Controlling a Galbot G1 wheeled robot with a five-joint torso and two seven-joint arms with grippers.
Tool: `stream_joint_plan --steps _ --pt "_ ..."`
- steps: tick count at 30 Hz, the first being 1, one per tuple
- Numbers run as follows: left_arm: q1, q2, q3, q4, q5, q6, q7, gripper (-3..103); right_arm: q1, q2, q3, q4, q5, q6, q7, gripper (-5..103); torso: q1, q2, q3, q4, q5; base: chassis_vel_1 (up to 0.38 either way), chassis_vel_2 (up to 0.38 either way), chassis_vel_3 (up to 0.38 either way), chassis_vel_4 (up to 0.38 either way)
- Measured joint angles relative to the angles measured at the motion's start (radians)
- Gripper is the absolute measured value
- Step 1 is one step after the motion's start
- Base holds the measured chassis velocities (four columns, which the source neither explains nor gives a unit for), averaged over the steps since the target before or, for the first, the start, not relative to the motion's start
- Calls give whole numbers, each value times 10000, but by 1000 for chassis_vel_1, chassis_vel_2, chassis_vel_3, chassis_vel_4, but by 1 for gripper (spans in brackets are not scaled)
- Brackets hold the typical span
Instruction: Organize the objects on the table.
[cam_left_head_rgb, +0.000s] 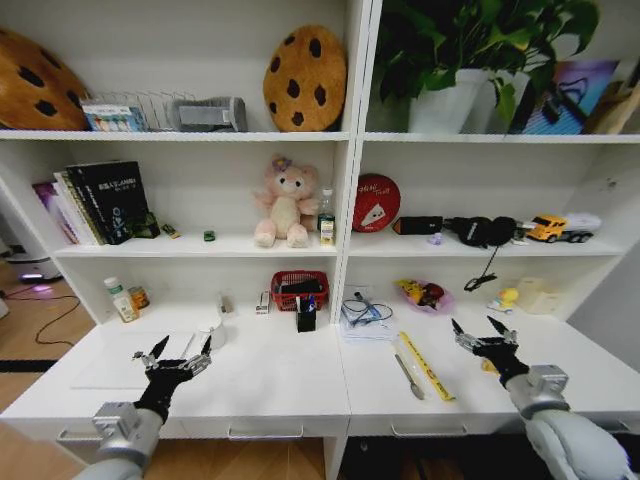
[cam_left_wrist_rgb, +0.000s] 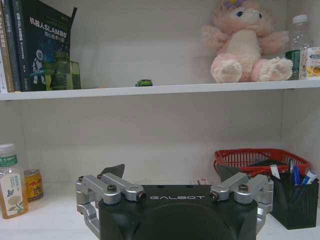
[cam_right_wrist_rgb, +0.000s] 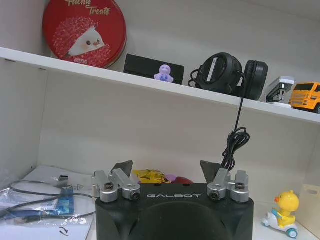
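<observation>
The white table (cam_left_head_rgb: 270, 385) carries scattered objects. A black pen holder (cam_left_head_rgb: 306, 315) with blue and black pens (cam_left_wrist_rgb: 295, 176) stands at mid-back, in front of a red basket (cam_left_head_rgb: 299, 287). A bottle (cam_left_head_rgb: 120, 298) and a small can (cam_left_head_rgb: 139, 297) stand back left. A tiny green item (cam_left_head_rgb: 209, 236) lies on the shelf above. A yellow ruler (cam_left_head_rgb: 426, 366) and a grey tool (cam_left_head_rgb: 407, 375) lie right of centre. My left gripper (cam_left_head_rgb: 178, 352) hovers open over the front left, near a small white cup (cam_left_head_rgb: 215, 335). My right gripper (cam_left_head_rgb: 482, 330) hovers open at the front right, holding nothing.
Tangled cables on a clear bag (cam_left_head_rgb: 365, 312), a purple snack bowl (cam_left_head_rgb: 425, 294) and a yellow duck toy (cam_left_head_rgb: 506, 298) sit at the back right. The shelf holds books (cam_left_head_rgb: 105, 200), a pink plush bear (cam_left_head_rgb: 285, 203), a red tin (cam_left_head_rgb: 376, 203) and headphones (cam_left_head_rgb: 482, 230).
</observation>
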Motion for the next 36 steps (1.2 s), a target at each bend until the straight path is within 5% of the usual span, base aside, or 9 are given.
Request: stream_joint_plan --steps 2,13,16,18,23,30,36 --pt "-1 0 0 0 0 0 0 100 11 0 -51 75 232 -73 84 78 1 0 0 1 0 -76 -74 80 60" --pt "-1 0 0 1 0 0 1 100 -180 174 -212 229 351 -84 525 100 1 1 0 -3 -6 -194 -173 173 190" --pt "1 -1 0 -1 0 0 2 100 -540 570 -582 531 455 -569 1623 100 0 0 1 1 1 -242 -228 220 245" --pt "0 -1 2 -1 0 0 6 100 -764 915 -986 820 1139 -1972 2946 100 -1 1 0 -4 12 -149 -190 197 200" --pt "0 -1 3 0 0 0 8 100 -309 1011 -1329 631 1995 -2988 4233 100 -2 1 0 -6 1 -47 -115 91 68" --pt "0 1 -3 0 0 0 1 100 634 523 -1526 -507 2225 -3057 3728 103 0 1 0 4 0 36 77 -28 -39" --pt "0 1 -2 0 0 0 1 100 1170 533 -1921 -1381 2166 -2940 3681 89 0 1 1 -3 7 11 6 -1 -8"
